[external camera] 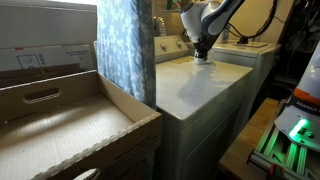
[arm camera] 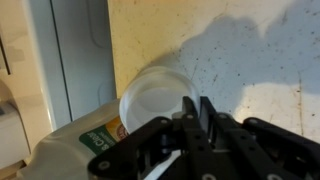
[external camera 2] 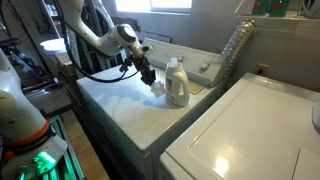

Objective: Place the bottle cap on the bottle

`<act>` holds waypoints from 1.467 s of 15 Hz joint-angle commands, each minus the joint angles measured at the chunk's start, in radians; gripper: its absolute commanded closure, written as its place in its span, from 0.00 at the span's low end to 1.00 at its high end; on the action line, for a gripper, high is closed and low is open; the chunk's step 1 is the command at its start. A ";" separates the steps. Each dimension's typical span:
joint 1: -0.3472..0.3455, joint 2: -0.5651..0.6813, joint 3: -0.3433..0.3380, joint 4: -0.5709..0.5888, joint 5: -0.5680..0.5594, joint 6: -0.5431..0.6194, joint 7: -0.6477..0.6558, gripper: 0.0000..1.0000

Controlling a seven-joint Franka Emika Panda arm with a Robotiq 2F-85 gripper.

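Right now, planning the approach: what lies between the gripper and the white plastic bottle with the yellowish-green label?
Nothing: the small white round plastic cap is held in the gripper, close beside the bottle; an exterior view shows it.

A laundry corner is shown. Two white appliances are set side by side: one with a speckled cream top (external camera 2: 115,110), the other with a smooth white lid (external camera 2: 250,135). A ribbed flexible vent hose (external camera 2: 236,50) is seen rising behind them. Daylight is admitted through a window (external camera 2: 170,5). In an exterior view, a blue patterned curtain (external camera: 125,45) is hung beside an open cardboard box (external camera: 60,130).
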 commanded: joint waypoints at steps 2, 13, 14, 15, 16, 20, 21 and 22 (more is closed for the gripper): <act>0.028 0.054 0.014 0.011 -0.081 -0.048 0.032 0.95; 0.025 0.098 0.015 0.035 0.079 0.012 0.019 0.27; 0.022 0.092 0.015 0.042 0.118 0.019 0.014 0.20; 0.019 0.086 0.014 0.045 0.155 0.032 0.007 0.12; 0.017 0.084 0.013 0.049 0.193 0.042 0.000 0.05; 0.015 0.079 0.006 0.063 0.357 0.095 -0.025 0.00; 0.015 0.080 0.002 0.064 0.392 0.109 -0.027 0.00; 0.018 0.079 -0.005 0.066 0.417 0.126 0.004 0.00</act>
